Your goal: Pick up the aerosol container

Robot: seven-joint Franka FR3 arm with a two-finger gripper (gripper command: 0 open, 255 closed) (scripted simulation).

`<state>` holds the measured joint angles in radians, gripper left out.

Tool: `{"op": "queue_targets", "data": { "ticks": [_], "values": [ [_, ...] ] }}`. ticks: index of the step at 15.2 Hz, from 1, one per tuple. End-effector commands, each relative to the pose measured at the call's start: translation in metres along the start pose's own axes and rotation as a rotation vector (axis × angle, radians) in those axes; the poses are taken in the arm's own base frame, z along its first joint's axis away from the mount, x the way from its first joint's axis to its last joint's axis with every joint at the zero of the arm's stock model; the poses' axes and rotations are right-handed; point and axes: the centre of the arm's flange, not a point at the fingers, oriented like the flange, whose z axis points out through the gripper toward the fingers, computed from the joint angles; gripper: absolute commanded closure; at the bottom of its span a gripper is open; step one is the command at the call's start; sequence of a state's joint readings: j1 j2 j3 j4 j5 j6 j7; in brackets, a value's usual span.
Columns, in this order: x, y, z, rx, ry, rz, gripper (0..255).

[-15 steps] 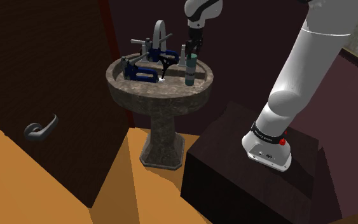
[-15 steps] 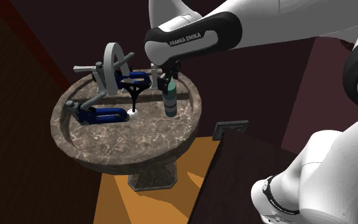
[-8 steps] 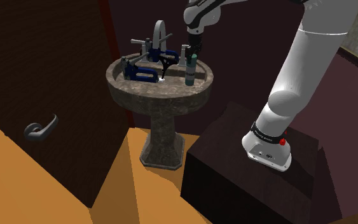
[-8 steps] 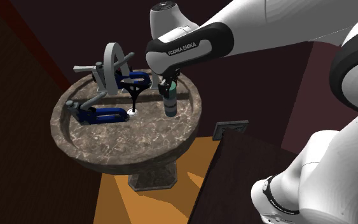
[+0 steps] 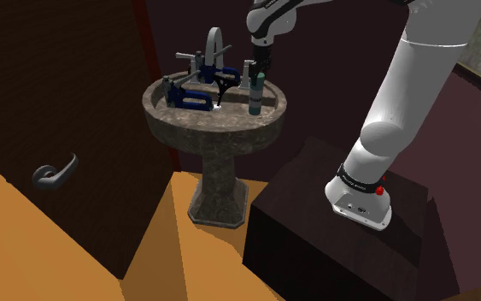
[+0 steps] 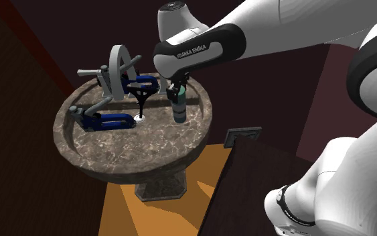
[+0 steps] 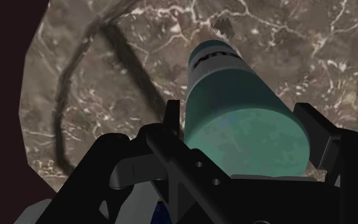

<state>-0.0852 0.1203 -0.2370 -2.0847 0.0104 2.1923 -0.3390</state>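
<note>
Our gripper (image 7: 241, 118) sits over the green spray can (image 7: 231, 95), fingers open on both its sides, so the grasp is not yet made. The can stands upright in the marbled sink (image 5: 221, 128), near the faucet (image 5: 214, 47) — the closing and the lifting remain.

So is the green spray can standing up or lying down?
Standing up. The teal can stands upright in the marbled sink, with its base on the bowl and its top pointing up.

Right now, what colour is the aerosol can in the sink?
Teal-green cylindrical aerosol can; clearest in the wrist view.
</note>
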Motion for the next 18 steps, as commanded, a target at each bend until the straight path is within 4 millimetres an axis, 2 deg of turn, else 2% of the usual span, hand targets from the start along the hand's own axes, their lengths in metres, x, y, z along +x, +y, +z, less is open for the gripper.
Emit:
{"op": "queue_targets", "data": {
  "ticks": [1,16,18],
  "values": [
    [-0.001,0.0,0.001,0.0,-0.002,0.0,255],
    [-0.002,0.002,-0.078,0.0,-0.002,0.0,255],
    [-0.002,0.002,-0.079,0.0,-0.002,0.0,255]
  ]
}}
